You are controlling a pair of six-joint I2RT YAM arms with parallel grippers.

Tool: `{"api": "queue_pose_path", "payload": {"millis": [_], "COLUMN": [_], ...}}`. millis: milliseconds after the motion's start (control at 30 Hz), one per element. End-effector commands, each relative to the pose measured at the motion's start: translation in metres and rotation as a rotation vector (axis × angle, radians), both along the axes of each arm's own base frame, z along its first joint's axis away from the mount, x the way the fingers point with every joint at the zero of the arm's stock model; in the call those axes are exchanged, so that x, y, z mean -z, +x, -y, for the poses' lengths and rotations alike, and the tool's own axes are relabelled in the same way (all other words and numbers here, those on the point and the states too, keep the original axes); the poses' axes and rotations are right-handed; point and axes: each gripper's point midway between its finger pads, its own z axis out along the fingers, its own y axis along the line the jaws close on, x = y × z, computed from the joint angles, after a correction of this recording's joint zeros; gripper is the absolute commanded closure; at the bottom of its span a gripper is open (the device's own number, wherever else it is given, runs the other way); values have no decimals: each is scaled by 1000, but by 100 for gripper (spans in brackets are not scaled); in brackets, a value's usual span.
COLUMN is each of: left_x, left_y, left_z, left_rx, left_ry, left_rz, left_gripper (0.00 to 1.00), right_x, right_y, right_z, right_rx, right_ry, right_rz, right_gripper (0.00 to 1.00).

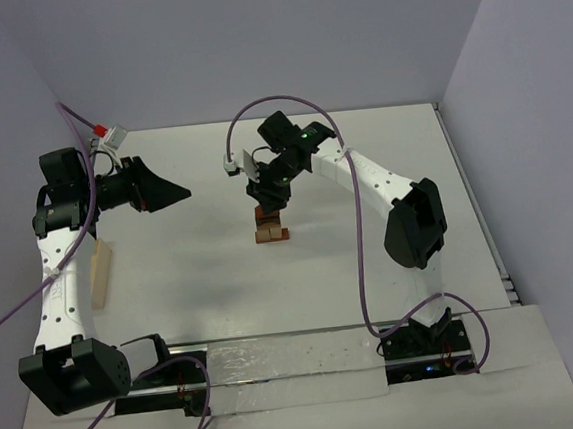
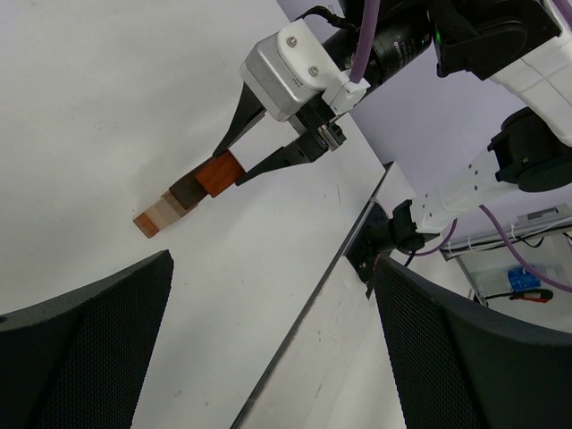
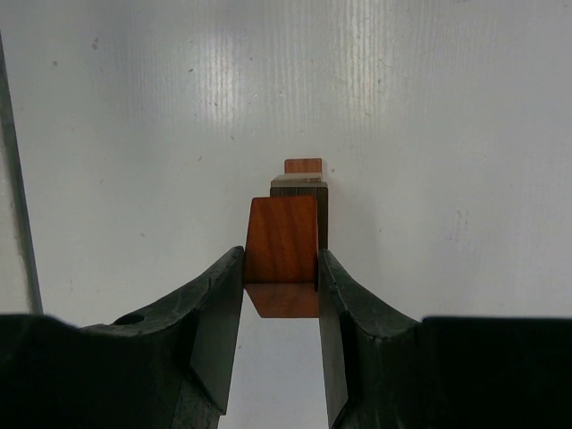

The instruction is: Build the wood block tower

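Wood block tower (image 1: 269, 226) stands near the middle of the white table (image 1: 192, 283), directly under the right arm's wrist. Right gripper (image 1: 268, 198) points down over it, jaws clamped on a reddish-brown block (image 3: 281, 239). In the right wrist view one black finger presses each side face of the block, with no gap showing on either side. From the left wrist view the stack (image 2: 179, 201) reads, base upward: reddish-tan, pale tan, dark brown, then the held reddish-brown block (image 2: 221, 174) between the right gripper (image 2: 228, 168) fingers. The held block looks to be in contact with the dark brown one; I cannot tell if it rests fully on it. In the right wrist view the lower blocks (image 3: 304, 183) show just beyond the held piece. Left gripper (image 1: 169, 193) hangs well apart from the tower on the left side of the table, jaws spread wide and holding nothing; its mesh-textured fingers (image 2: 80, 349) frame the left wrist view. A pale wooden plank (image 1: 99, 273) lies by the left arm. Green indicator light (image 1: 304, 133) is lit on the right arm. White housing (image 2: 286, 67) on the right wrist shows screw heads only. A small white-and-red tag (image 1: 111, 134) sits on the purple cable (image 1: 73, 121); any print on it is too small to read.
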Motion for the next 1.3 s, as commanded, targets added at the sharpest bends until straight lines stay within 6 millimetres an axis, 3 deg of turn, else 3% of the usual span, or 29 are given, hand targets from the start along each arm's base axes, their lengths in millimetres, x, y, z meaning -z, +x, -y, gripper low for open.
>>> {"api": "queue_pose_path", "payload": {"millis": [0, 1267], "left_x": [-11, -11], "left_y": [-3, 0], "left_z": [1, 0], "left_rx": [24, 24], "left_ry": [-8, -8], "left_rz": [61, 54], "left_gripper": [1, 1], "right_x": [-23, -9], "right_y": [9, 15], "right_z": [-9, -6], "right_rx": [-3, -5], "right_ry": [64, 44], "right_rz": [44, 30], "right_gripper": [83, 82]}}
